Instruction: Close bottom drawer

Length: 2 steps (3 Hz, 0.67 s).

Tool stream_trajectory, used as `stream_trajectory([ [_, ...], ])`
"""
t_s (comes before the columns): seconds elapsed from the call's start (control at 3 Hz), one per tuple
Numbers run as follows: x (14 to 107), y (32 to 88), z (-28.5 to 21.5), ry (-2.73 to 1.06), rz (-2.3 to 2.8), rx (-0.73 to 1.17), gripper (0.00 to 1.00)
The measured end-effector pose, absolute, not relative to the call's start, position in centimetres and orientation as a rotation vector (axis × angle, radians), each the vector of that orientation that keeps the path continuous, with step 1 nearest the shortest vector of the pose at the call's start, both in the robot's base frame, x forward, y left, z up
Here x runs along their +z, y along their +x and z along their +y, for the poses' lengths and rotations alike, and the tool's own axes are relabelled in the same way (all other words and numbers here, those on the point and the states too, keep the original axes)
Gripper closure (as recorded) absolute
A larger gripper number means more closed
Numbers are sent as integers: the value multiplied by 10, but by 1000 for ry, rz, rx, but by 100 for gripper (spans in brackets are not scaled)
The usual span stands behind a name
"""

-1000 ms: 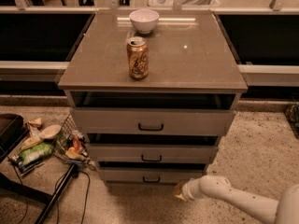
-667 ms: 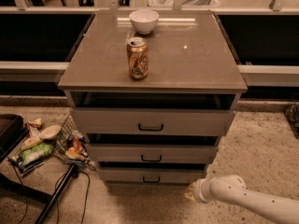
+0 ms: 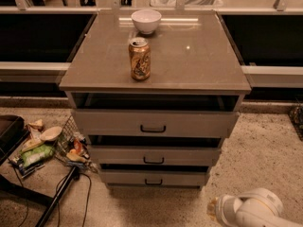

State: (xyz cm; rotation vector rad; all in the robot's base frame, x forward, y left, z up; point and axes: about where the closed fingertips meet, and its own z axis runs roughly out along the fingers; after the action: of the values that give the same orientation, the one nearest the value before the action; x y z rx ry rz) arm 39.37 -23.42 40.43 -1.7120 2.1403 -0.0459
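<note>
Plainly, one grey cabinet (image 3: 156, 103) filled the middle of the view, and its brown top surface (image 3: 189, 56) reached out a little past the carcass on every side. It held three drawers stacked one under another, each with one small black bar handle. The top drawer (image 3: 113, 123) was the widest, the middle drawer (image 3: 118, 155) came next, and the bottom drawer (image 3: 123, 178) sat lowest, just above the floor (image 3: 265, 150), with a dark gap showing above its front.

One white arm (image 3: 255, 211) lay low and to the right of the cabinet's front. Its claw (image 3: 213, 208) pointed back toward the cabinet, apart from the bottom drawer; whether it was wide or narrow could not be told. Against the earlier frame, the claw had drawn away to the right and down from the cabinet's lower right corner. The drawers, bowl and can had not shifted.

Speckled floor lay open between the claw and the cabinet's foot. One pile of litter (image 3: 47, 148) crowded the cabinet's left side.

On the surface stood one white bowl (image 3: 146, 21) near the back edge and one can (image 3: 140, 59) upright just in front of it.
</note>
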Motion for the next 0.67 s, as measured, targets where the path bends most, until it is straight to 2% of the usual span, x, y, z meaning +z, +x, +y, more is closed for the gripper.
stream_trajectory([
  [0.33, 471, 348, -224, -1679, 2105, -187, 100],
  [0.67, 539, 343, -232, -1622, 2059, -435, 100],
])
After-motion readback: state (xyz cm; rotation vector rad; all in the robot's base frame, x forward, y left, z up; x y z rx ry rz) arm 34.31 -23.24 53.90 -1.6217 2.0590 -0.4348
